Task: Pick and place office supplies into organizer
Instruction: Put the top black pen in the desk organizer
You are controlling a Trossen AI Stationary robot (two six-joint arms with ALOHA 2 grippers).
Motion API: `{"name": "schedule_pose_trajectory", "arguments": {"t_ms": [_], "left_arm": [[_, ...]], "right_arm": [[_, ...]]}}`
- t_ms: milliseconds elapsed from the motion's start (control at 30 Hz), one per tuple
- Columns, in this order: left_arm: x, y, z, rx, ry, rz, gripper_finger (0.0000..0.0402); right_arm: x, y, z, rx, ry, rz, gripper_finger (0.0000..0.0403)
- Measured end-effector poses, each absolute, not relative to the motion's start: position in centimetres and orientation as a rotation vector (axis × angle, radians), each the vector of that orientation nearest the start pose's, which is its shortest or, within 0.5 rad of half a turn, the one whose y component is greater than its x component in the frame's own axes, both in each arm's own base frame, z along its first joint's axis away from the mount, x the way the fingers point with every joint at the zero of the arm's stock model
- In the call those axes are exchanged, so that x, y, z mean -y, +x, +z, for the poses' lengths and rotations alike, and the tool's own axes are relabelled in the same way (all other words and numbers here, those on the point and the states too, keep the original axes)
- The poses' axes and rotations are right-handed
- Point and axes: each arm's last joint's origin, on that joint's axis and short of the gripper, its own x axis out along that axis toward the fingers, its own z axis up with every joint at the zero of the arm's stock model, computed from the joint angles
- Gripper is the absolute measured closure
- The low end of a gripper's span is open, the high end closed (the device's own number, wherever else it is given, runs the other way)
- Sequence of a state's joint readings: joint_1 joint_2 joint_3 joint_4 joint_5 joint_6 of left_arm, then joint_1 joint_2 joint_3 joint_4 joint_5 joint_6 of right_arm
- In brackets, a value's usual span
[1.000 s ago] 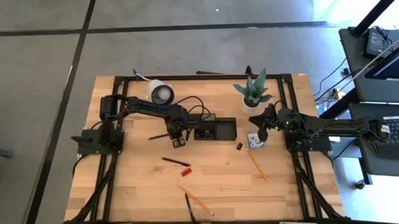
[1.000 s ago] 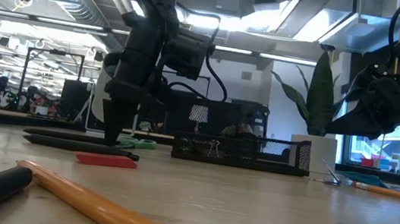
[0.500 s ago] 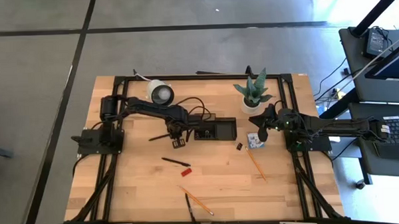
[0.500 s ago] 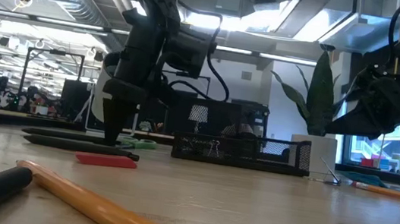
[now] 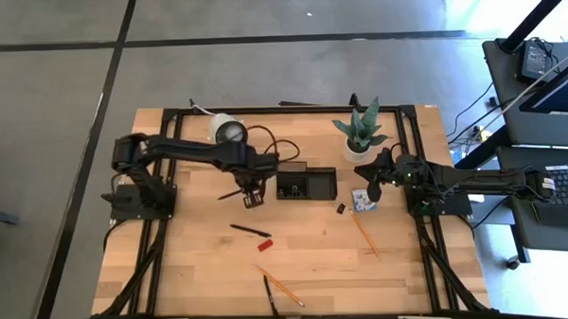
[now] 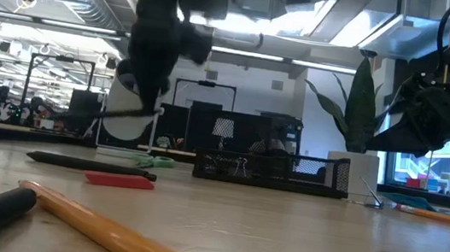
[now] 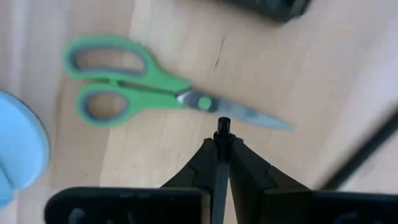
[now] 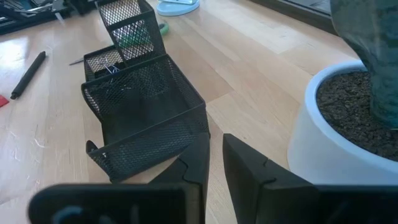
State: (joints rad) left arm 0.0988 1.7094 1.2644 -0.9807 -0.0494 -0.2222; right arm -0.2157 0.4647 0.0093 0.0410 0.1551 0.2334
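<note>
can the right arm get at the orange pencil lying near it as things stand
Probably yes. The right gripper holds nothing, and the orange pencil lies on bare table just in front of it, with only the small blue pad between them.

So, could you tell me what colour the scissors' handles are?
Green, with grey inner loops; the scissors show best in the left wrist view.

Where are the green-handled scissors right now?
The scissors lie flat on the table directly below the left gripper, which is shut on a black pen, just left of the organizer.
</note>
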Motion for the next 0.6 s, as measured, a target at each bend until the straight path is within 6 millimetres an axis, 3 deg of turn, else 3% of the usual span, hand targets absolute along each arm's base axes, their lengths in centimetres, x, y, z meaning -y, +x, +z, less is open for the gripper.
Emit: {"name": "schedule_pose_trajectory", "arguments": {"t_ms": [400,600], "left_arm": [[-2.9,32.3,31.4,-0.659,-0.032,0.142,0.0383],[-3.3,33.3,33.3,-0.445,0.053,0.123,0.0383]], "right_arm": [[3.0,11.5,12.9,-0.370,0.247,-0.413,0.0352],[3.0,11.5,12.9,-0.367,0.260,-0.416,0.0352]]}}
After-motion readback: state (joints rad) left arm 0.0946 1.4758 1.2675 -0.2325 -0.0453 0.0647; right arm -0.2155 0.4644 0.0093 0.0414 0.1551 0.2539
